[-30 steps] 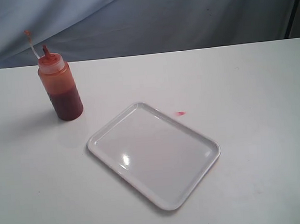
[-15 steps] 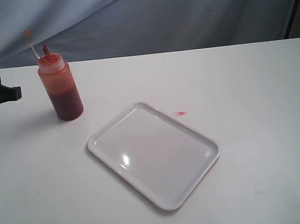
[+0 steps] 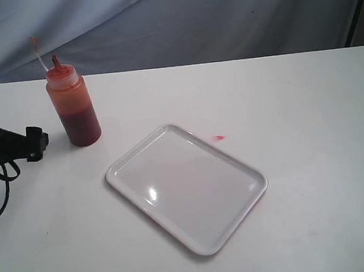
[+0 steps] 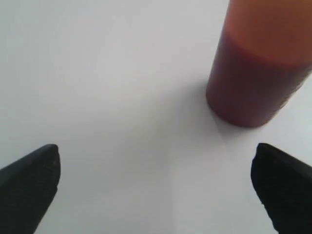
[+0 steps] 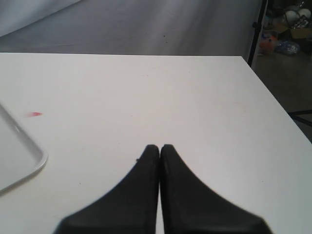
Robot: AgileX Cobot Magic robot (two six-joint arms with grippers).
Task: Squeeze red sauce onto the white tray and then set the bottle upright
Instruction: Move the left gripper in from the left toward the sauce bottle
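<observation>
The bottle (image 3: 74, 106) stands upright at the back left of the table, dark red sauce in its lower half, its tethered tip cap sticking up. My left gripper (image 3: 36, 143) sits low just left of it, apart from it. In the left wrist view the bottle (image 4: 258, 73) lies ahead and off to one side of the open left gripper (image 4: 156, 165), whose fingers (image 4: 29, 180) stand wide with nothing between them. The white tray (image 3: 193, 192) lies empty mid-table. A small drop of red sauce (image 3: 218, 137) is on the table beside it. My right gripper (image 5: 160, 148) is shut and empty.
The right wrist view shows a corner of the tray (image 5: 19, 156), the red drop (image 5: 34, 114) and the table's right edge (image 5: 273, 97) with clutter on the floor beyond. A grey cloth backdrop (image 3: 192, 22) hangs behind the table.
My left gripper came in from the left edge and has moved closer to the bottle, lower down. The bottle, tray and drop have not moved.
</observation>
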